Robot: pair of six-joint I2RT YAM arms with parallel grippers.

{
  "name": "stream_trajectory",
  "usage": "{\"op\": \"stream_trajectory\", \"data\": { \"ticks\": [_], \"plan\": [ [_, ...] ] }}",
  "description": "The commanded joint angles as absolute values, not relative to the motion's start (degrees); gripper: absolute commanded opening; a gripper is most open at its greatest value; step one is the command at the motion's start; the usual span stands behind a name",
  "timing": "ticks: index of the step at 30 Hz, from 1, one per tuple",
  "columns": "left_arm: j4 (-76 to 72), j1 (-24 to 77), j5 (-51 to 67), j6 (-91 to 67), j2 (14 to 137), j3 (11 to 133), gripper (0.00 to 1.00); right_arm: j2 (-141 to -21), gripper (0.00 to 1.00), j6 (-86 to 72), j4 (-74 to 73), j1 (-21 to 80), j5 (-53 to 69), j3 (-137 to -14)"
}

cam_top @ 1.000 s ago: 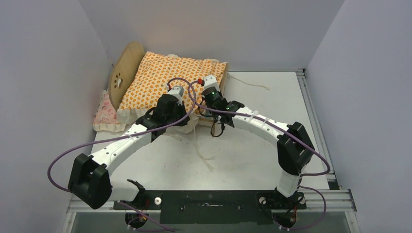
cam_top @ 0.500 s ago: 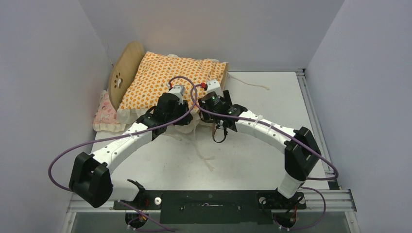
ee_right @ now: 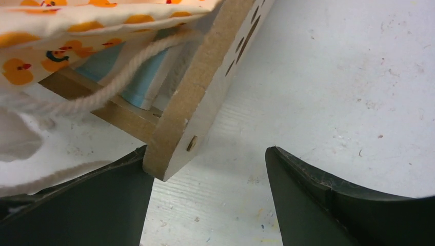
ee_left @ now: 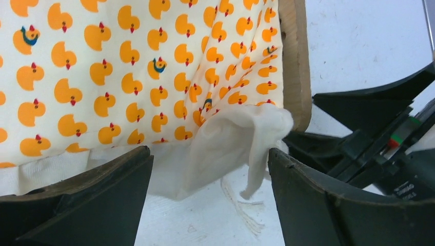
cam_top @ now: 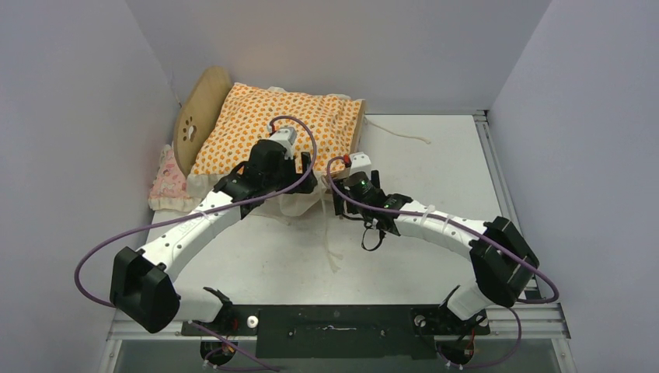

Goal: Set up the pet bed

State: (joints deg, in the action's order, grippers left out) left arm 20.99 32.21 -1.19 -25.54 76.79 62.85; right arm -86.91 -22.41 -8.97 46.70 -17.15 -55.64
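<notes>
The pet bed (cam_top: 200, 118) sits at the far left of the table (cam_top: 443, 171), its headboard toward the left wall and the orange-patterned cushion (cam_top: 268, 128) lying on it. The left hand (ee_left: 208, 169) is spread wide around the cushion's white ruffled corner. The right hand (ee_right: 208, 159) is also wide and holds nothing, with the footboard (ee_right: 205, 87) corner just beside one finger.

I'm looking at a white, scuffed table (cam_top: 435, 163). The pet bed (ee_right: 205, 87) stands on it, the footboard corner just ahead of my right gripper (ee_right: 206, 151), close to its left finger. A loose white cord (cam_top: 332, 250) trails over the surface behind both grippers. A pink pillow (cam_top: 167, 185) lies well to the left of my left gripper (ee_left: 208, 169).
</notes>
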Motion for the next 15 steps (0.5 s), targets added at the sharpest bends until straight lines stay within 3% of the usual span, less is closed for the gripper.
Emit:
{"op": "stream_trajectory", "data": {
  "ticks": [1,7,15],
  "plan": [
    [23.4,32.3,-1.7,-24.4,74.9,64.6,0.81,-87.0,0.77,-25.8,-2.5,43.1,-20.9,-55.3],
    [22.9,32.3,-0.6,-25.3,75.3,63.1,0.80,-86.2,0.74,-27.3,-1.8,36.6,-25.8,-57.7],
    [23.4,32.4,-0.9,-25.6,74.4,62.1,0.80,-82.6,0.72,-22.1,-2.9,35.7,-20.6,-55.9]
  ]
}}
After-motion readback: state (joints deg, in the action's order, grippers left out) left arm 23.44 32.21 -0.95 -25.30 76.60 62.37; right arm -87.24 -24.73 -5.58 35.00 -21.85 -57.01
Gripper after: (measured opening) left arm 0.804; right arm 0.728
